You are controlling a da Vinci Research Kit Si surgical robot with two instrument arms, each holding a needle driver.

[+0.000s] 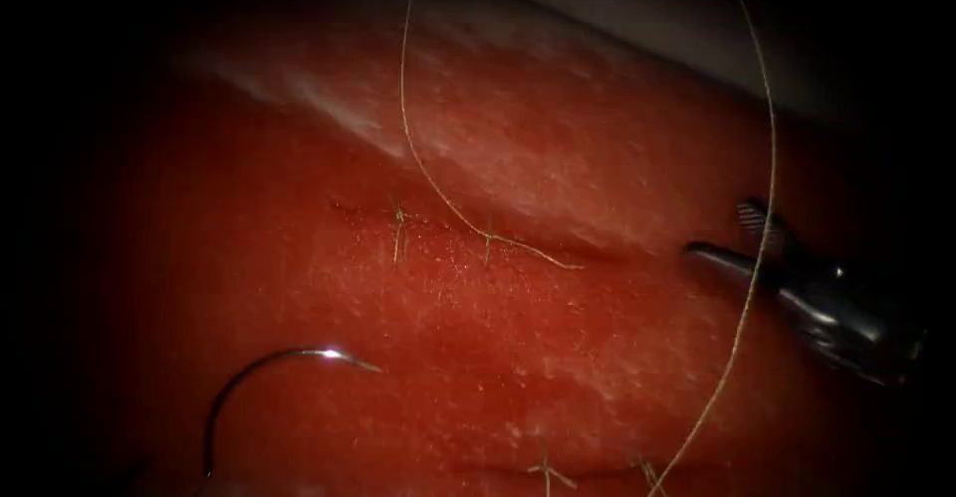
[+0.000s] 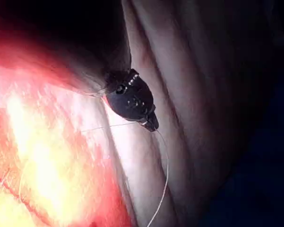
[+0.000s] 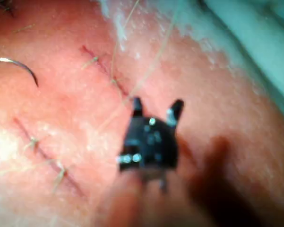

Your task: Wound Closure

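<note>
Red, wet tissue (image 1: 558, 358) spreads under the scope, its stitched cut (image 1: 468, 240) running across the middle. Left of and below that cut the curved needle (image 1: 261, 370) lies loose on the surface, held by neither tool and not in the tissue. Thread (image 1: 410, 128) rises from the cut's stitches, and another length of it crosses in front of the right gripper (image 1: 727, 233), whose jaws stand open and hold nothing. Whether the left gripper (image 2: 150, 124) is open or closed cannot be told; thread trails from its tip.
</note>
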